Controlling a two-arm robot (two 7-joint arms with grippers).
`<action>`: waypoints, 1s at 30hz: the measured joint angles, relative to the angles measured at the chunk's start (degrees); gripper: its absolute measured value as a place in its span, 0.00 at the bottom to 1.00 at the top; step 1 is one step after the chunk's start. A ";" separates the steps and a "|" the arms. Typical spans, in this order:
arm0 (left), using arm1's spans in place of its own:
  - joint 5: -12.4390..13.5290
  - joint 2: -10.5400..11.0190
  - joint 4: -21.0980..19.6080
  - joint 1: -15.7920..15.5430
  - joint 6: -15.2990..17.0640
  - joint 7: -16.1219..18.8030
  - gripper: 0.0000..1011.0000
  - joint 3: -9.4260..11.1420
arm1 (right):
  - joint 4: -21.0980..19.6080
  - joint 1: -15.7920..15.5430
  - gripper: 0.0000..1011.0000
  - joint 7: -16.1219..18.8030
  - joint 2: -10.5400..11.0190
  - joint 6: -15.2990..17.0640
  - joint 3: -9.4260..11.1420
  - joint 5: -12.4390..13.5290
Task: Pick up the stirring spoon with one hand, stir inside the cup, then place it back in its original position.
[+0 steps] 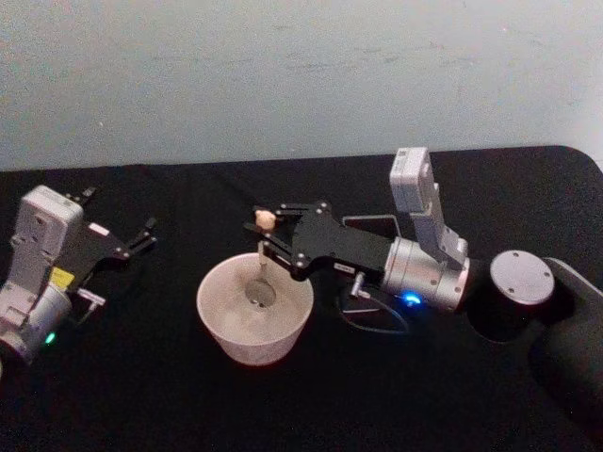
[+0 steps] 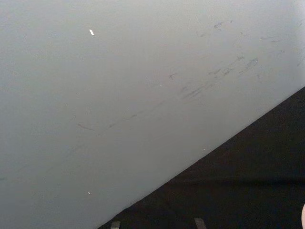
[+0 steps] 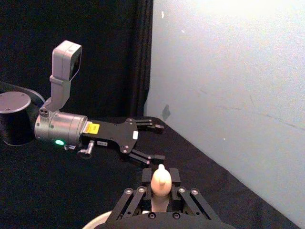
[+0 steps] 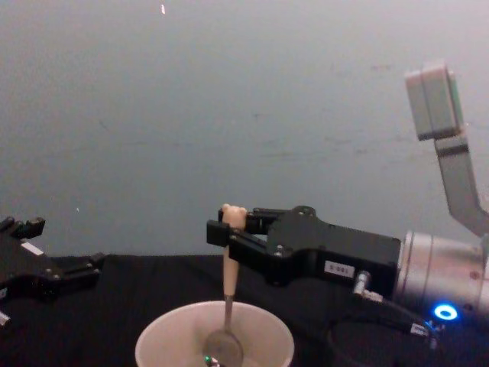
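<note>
- Your right gripper (image 1: 267, 232), black with two short fingers on a silver wrist, is pinching the stirring spoon (image 1: 262, 273), a thin pale beige stick with a small bear-head top and a darker lower shaft. The fingers are closed on the handle just under the bear head.
- The spoon is hanging near upright. Its bowl end is sitting low inside the wide, round, cream-white cup (image 1: 222, 331), mid-way across the black tabletop (image 1: 141, 405). Whether it is touching the cup's floor, I cannot tell.
- Handling, as a judgement: the spoon is looking light, stiff and very narrow. The smooth handle could be swivelling or slipping between the fingers if the bowl drags on the wall.
- With the hold this high, the shaft below is acting as a long lever, so small, gentle circles are suiting it best.
- The cup is looking light and thin-rimmed, with nothing bracing it, so a sideways push could slide or tip it.
- Your left gripper (image 1: 121, 211) is resting at the left of the tabletop, well apart from the cup, with its fingers spread and holding nothing.
</note>
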 joint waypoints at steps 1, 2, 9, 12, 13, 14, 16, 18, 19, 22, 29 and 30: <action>0.00 0.00 0.00 0.00 0.00 0.00 0.99 0.00 | -0.14 -0.12 0.21 -0.01 0.13 0.04 0.08 0.01; 0.00 0.00 0.00 0.00 0.00 0.00 0.99 0.00 | -0.49 -0.42 0.21 -0.02 0.41 0.13 0.27 0.05; 0.00 0.00 0.00 0.00 0.00 0.00 0.99 0.00 | -3.17 -2.20 0.21 -0.36 2.22 0.92 1.17 0.41; 0.00 0.00 0.00 0.00 0.00 0.00 0.99 0.00 | -4.86 -3.21 0.21 -0.55 3.03 1.56 1.55 0.86; 0.00 0.00 0.00 0.00 0.00 0.00 0.99 0.00 | -5.67 -3.69 0.21 -0.55 3.41 1.82 1.63 1.09; 0.00 0.00 0.00 0.00 0.00 0.00 0.99 0.00 | -5.67 -3.69 0.21 -0.55 3.41 1.82 1.63 1.09; 0.00 0.00 0.00 0.00 0.00 0.00 0.99 0.00 | -6.90 -4.46 0.21 -0.52 3.91 2.14 1.62 1.28; 0.00 0.00 0.00 0.00 0.00 0.00 0.99 0.00 | -7.90 -5.15 0.21 -0.42 4.31 2.46 1.36 1.44; 0.00 0.00 0.00 0.00 0.00 0.00 0.99 0.00 | -8.47 -5.48 0.21 -0.21 4.49 2.71 1.13 1.54; 0.00 0.00 0.00 0.00 0.00 0.00 0.99 0.00 | -9.35 -5.96 0.21 0.21 4.71 3.10 0.61 1.66; 0.00 0.00 0.00 0.00 0.00 0.00 0.99 0.00 | -10.59 -6.43 0.21 1.12 4.36 3.59 -0.92 2.04; 0.00 0.00 0.00 0.00 0.00 0.00 0.99 0.00 | -10.53 -6.26 0.21 1.15 4.02 3.59 -1.17 2.05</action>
